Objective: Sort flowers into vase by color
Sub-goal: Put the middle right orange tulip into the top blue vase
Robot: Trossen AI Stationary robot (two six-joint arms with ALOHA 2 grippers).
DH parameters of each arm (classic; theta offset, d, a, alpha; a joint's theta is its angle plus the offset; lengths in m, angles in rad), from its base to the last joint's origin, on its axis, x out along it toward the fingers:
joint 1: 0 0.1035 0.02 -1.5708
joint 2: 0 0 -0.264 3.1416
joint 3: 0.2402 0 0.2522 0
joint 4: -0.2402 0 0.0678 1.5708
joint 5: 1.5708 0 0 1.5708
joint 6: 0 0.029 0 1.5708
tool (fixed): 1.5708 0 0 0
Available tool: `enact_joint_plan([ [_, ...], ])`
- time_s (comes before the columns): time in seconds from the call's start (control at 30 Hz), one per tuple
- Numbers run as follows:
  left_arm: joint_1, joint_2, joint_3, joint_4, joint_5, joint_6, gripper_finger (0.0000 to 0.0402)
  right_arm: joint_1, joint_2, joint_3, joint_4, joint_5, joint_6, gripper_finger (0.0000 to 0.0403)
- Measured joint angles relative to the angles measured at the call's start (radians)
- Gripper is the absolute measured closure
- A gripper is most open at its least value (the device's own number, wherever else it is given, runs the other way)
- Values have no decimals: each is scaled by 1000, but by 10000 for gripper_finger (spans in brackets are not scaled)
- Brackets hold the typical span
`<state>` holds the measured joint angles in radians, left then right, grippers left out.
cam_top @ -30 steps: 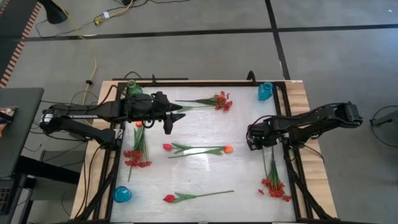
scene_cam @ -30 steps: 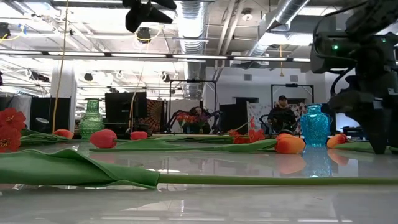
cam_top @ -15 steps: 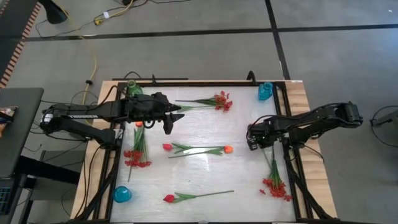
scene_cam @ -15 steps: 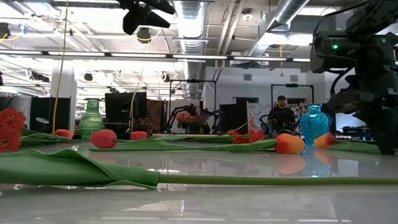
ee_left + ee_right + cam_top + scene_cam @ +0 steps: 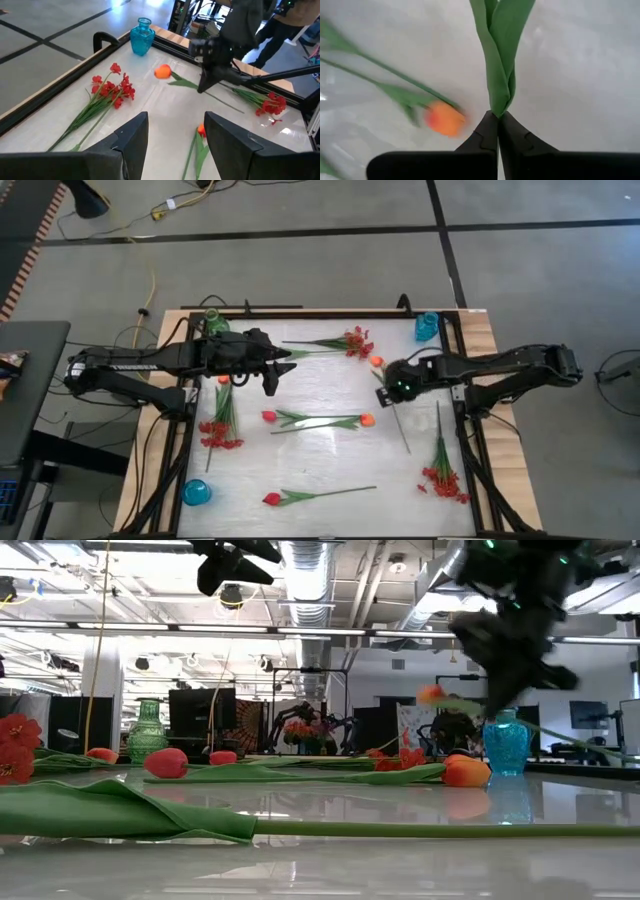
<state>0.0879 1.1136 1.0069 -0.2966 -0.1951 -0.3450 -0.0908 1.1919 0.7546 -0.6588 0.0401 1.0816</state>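
My right gripper (image 5: 393, 387) is shut on an orange tulip (image 5: 377, 361) above the table's right middle, short of the blue vase (image 5: 427, 326). My left gripper (image 5: 175, 145) hangs open and empty over the far left, near the green vase (image 5: 212, 320). Lying flat on the table are red sprays (image 5: 355, 342) (image 5: 220, 430) (image 5: 443, 480), a pinkish-red tulip (image 5: 268, 416) stem to stem with an orange tulip (image 5: 367, 419), and a red tulip (image 5: 272, 499) near the front edge. My right gripper pinches the orange tulip's long green leaves (image 5: 499, 100), partway along the stem, between its two fingertips. The fingers slant down from above and lie across the stem. The bloom (image 5: 430, 693) is lifted clear. The stem's tail (image 5: 405, 442) slants down; whether it touches the table I cannot tell.
A second blue vase (image 5: 196, 492) stands at the near left corner. Black rails (image 5: 470, 450) run along the table's sides. A small orange bloom (image 5: 222, 380) lies by the left arm. People (image 5: 455, 720) sit in the room beyond the far edge.
My right gripper has risen and gone from the right rail toward the table's middle and far side, tipping less steeply down. The orange tulip, which lay on the table by that rail, has come up with it, bloom end high.
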Motion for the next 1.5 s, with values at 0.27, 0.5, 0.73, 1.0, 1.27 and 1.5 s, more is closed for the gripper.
enact_joint_plan([
  [0.27,0,0,0,-10,0,-6,220,-95,-1,198,4,98,-239,374],
  [0.5,0,0,0,-41,0,-19,220,-213,-10,333,-13,146,-460,372],
  [0.73,0,0,0,-66,-7,-61,220,-395,-100,361,-16,173,-628,373],
  [1.0,0,0,0,-65,-95,-99,220,-588,-209,361,60,272,-830,375],
  [1.27,0,0,0,-64,-152,-132,220,-729,-232,323,271,338,-975,374],
  [1.5,0,0,0,-64,-178,-171,220,-804,-224,281,311,334,-986,374],
])
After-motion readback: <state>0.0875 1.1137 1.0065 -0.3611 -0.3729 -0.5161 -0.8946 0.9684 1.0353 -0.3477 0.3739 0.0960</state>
